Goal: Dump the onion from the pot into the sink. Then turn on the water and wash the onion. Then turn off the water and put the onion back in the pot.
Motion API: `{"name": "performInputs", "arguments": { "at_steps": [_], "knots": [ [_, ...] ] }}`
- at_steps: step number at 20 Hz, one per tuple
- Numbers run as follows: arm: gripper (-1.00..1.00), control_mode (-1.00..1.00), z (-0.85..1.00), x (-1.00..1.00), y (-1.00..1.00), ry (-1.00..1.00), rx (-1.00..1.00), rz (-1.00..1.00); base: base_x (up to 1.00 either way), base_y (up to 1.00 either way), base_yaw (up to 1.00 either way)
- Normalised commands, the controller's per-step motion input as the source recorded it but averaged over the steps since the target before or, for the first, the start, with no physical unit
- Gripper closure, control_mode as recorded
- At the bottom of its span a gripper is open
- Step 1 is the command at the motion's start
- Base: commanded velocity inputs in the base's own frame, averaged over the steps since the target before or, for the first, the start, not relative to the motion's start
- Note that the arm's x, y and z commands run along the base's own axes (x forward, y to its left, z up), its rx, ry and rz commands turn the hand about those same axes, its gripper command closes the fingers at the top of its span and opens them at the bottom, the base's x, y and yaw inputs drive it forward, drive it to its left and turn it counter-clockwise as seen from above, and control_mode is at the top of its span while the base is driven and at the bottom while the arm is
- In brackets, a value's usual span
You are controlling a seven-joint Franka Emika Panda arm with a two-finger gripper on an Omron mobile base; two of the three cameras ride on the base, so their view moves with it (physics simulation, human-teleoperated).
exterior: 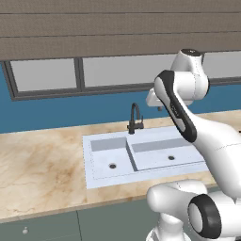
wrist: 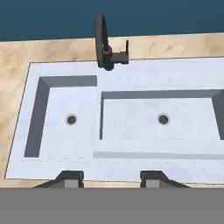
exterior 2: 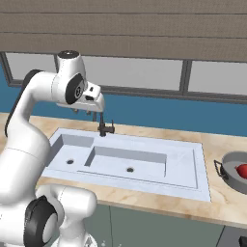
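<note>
Jaws open, gripping nothing — gripper (wrist: 111,178) sits at bottom centre of the hand view, hanging high over the sink (wrist: 131,170). Both basins bare, faucet (wrist: 107,46) at top centre. Right base view: pot (exterior 2: 232,174) at right edge on the counter (exterior 2: 219,205), close beside the sink (exterior 2: 185,164) — onion (exterior 2: 242,171) inside it.
</note>
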Motion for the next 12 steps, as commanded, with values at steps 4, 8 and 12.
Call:
{"name": "performInputs", "arguments": {
  "at_steps": [4, 8, 12],
  "knots": [
    [-1.0, -1.0, -0.04, -0.06, 0.0, -0.01, 0.0, 0.0, 0.0, 0.0, 0.0],
    [-1.0, -1.0, -0.11, -0.14, -0.05, -0.02, 0.0, 0.0, 0.0, 0.0, 0.0],
    [-1.0, -1.0, -0.02, -0.21, -0.51, 0.0, 0.01, 0.0, 0.0, 0.0, 0.0]
  ]
}}
